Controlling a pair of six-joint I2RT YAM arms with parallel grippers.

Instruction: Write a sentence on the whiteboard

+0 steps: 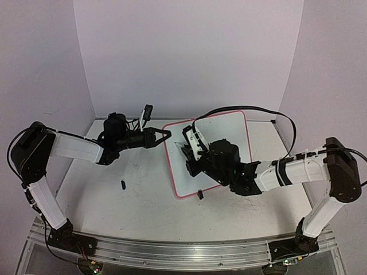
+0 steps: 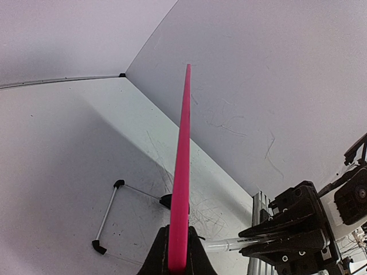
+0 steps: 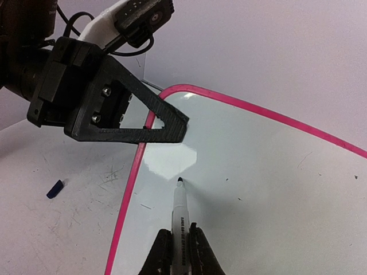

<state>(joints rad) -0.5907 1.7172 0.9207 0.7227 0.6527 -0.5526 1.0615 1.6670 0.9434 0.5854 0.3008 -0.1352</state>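
The whiteboard, white with a pink-red rim, lies mid-table; its face shows no sentence, only a few specks. My left gripper is shut on the board's left rim, which the left wrist view shows edge-on running away from the closed gripper. My right gripper hovers over the board's left part, shut on a marker in the right wrist view. The marker's dark tip sits at the board's face near the left rim; whether it touches is unclear.
A small dark blue cap lies on the scuffed tabletop left of the board, also in the right wrist view. A black clip foot sits at the board's near edge. A thin wire piece with black ends lies beside the rim.
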